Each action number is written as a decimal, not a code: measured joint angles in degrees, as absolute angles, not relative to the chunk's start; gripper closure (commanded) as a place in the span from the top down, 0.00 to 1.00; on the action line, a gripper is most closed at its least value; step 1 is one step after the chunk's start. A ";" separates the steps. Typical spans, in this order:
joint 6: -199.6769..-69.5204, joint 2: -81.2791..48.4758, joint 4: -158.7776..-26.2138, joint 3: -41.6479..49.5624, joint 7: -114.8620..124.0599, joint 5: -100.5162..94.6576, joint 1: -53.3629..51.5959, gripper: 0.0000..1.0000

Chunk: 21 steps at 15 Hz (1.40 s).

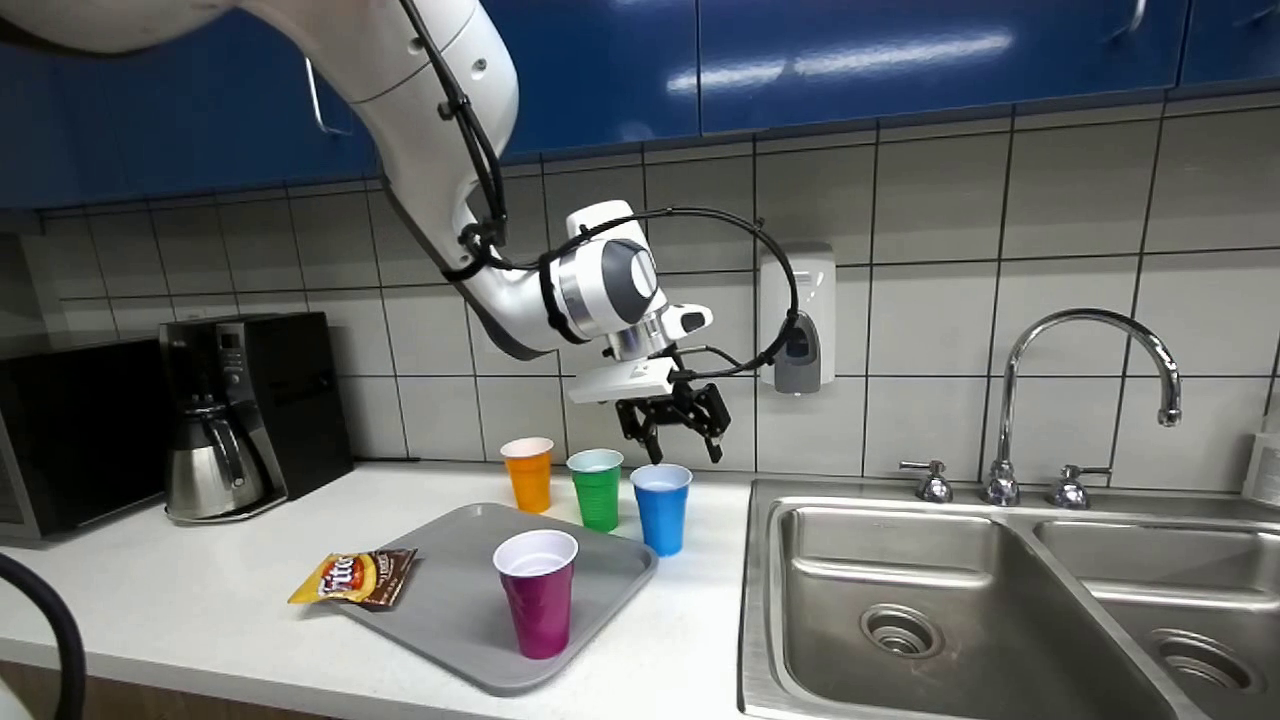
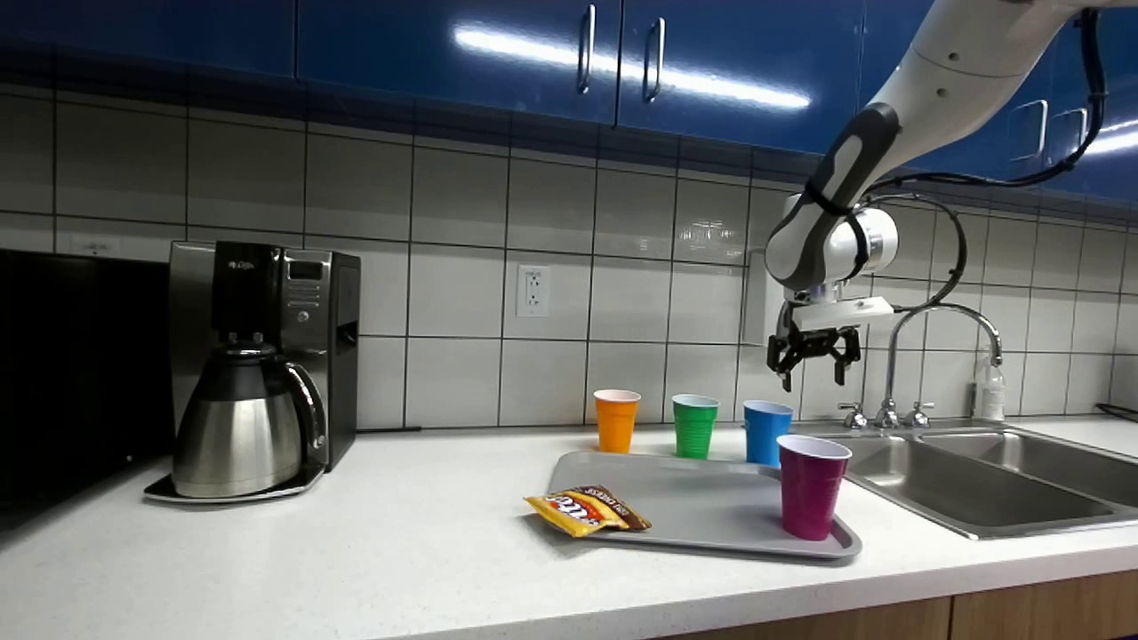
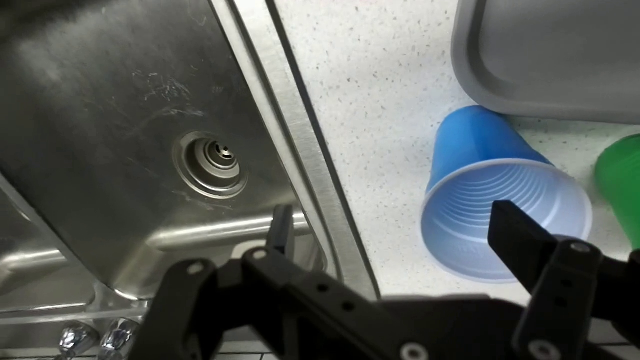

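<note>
My gripper (image 1: 685, 450) is open and empty, raised above the counter beside the sink. It also shows open in an exterior view (image 2: 813, 382) and in the wrist view (image 3: 393, 220). The blue cup (image 1: 661, 515) is nearest, upright, just below the fingers; in the wrist view one finger overlaps the mouth of the blue cup (image 3: 470, 135). A gap shows between fingertips and cup in an exterior view. The green cup (image 1: 597, 500) and orange cup (image 1: 529, 480) stand in line with it behind the grey tray (image 1: 455, 545). A purple cup (image 1: 540, 610) stands on the tray.
A snack bag (image 2: 589, 511) lies over the tray's edge. The double steel sink (image 1: 757, 600) with a tall faucet (image 1: 1085, 316) is beside the blue cup. A soap dispenser (image 1: 815, 290) hangs on the tiled wall. A coffee maker (image 2: 240, 427) stands far along the counter. Blue cabinets (image 2: 462, 89) hang above.
</note>
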<state>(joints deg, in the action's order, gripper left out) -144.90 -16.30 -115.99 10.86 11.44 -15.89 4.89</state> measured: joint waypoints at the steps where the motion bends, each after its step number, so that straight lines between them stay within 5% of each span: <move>1: -144.69 -17.23 -115.16 11.15 12.35 -15.76 4.88 1.00; 21: -139.69 -28.42 -103.19 12.47 15.07 -8.86 4.38 1.00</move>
